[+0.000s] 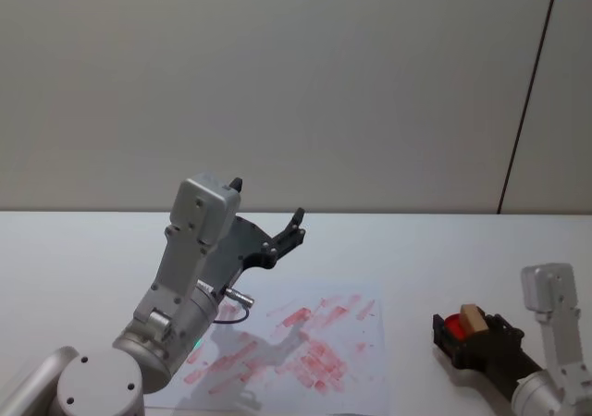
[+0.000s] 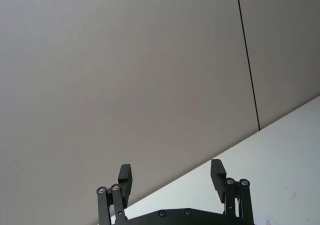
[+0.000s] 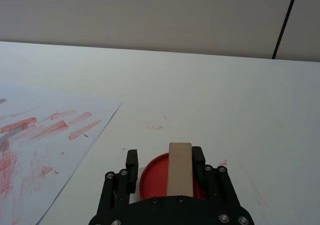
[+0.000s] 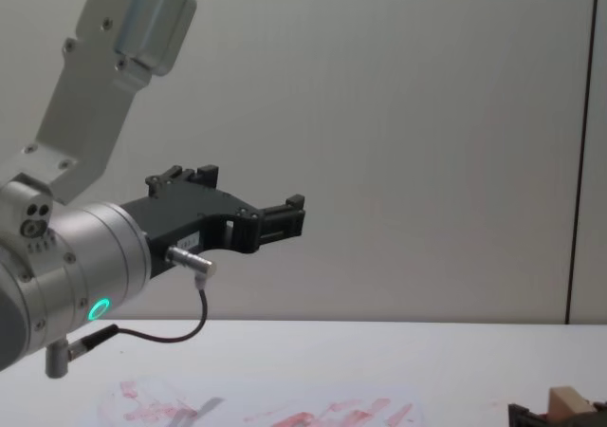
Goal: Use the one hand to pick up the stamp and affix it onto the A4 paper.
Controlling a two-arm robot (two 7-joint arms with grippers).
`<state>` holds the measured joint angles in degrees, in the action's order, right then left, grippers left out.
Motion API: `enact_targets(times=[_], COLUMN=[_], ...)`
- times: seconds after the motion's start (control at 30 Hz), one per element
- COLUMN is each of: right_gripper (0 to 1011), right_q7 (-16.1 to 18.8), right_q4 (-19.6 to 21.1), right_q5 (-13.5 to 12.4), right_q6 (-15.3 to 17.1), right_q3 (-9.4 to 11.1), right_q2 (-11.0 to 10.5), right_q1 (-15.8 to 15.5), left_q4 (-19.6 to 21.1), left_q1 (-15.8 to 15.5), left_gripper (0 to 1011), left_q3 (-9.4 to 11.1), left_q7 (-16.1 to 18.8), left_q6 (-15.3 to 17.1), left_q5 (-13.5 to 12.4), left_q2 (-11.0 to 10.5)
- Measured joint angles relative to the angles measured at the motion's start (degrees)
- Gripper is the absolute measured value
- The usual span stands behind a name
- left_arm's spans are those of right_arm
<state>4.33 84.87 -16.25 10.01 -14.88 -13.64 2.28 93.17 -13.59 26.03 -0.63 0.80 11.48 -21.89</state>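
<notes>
Fingers of the right gripper are spread around the light wooden stamp. It rises between them from the red ink pad, close against one finger, with a strip of pad showing before the other. Beyond that freer finger, to the robot's left, the red-smeared A4 paper lies flat on the white table. The left gripper hangs raised above the paper, its fingers wide apart.
</notes>
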Motion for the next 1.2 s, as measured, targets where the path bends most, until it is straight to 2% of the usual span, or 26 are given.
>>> enact_targets(times=[0.03,0.2,0.23,0.33,0.37,0.47,0.87,1.2], right_gripper=[644,504,445,390,320,233,219,219], right_q7=[0.02,0.0,-0.05,-0.26,-0.48,-0.88,-0.45,4.21], right_q4=[-0.08,-0.41,-0.41,-0.41,-0.33,0.05,2.02,2.95], right_q5=[0.08,1.34,1.61,2.34,2.98,4.29,8.41,10.0], right_q6=[-0.1,-1.63,-1.98,-2.87,-3.59,-4.97,-8.09,-8.37], right_q3=[-0.02,-0.23,-0.25,-0.35,-0.4,-0.53,-1.15,-2.27], right_q2=[0.04,0.28,0.29,0.32,0.32,0.33,0.48,1.44], right_q1=[0.03,0.11,0.11,0.06,0.01,-0.15,-0.4,0.39], left_q4=[0.0,0.0,0.0,0.0,0.0,0.0,0.0,0.0], left_q1=[0.0,0.0,0.0,0.0,0.0,0.0,0.0,0.0], left_gripper=[1003,1002,1002,1002,1002,1002,1002,1002], left_q3=[0.0,0.0,0.0,0.0,0.0,0.0,0.0,0.0], left_q7=[0.0,0.0,0.0,0.0,0.0,0.0,0.01,0.01], left_q6=[0.0,0.0,0.0,0.0,0.0,0.0,0.0,0.0], left_q5=[0.0,0.0,0.0,0.0,0.0,0.0,0.0,0.0], left_q2=[0.0,0.0,0.0,0.0,0.0,0.0,0.0,0.0])
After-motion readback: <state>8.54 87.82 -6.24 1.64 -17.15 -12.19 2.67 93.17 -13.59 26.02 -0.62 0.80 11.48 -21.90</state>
